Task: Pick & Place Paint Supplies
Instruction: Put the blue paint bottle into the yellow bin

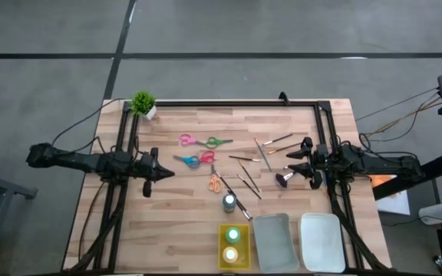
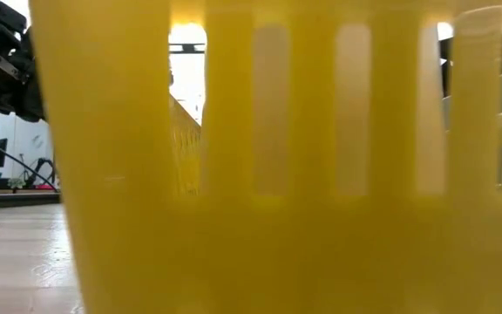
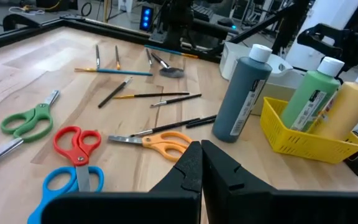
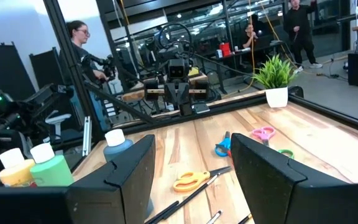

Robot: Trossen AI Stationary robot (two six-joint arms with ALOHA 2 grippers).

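While the yellow tray [image 2: 260,174] fills the low view, the high view shows the table [image 1: 175,222]. Left gripper [image 3: 201,163] fingers pressed together, empty, orange scissors [image 3: 160,142] just ahead, grey bottle [image 3: 241,93] beyond. Right gripper [image 4: 191,171] fingers spread, empty, stubby brush [image 1: 285,179] beside.

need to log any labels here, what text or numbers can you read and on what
None can be read.
Grey bottle: a white label with dark print runs down its side, too small and blurred to read.
Green bottle: a similar label strip, also unreadable.
Yellow bottle, scissors, brushes and trays: no text shows.
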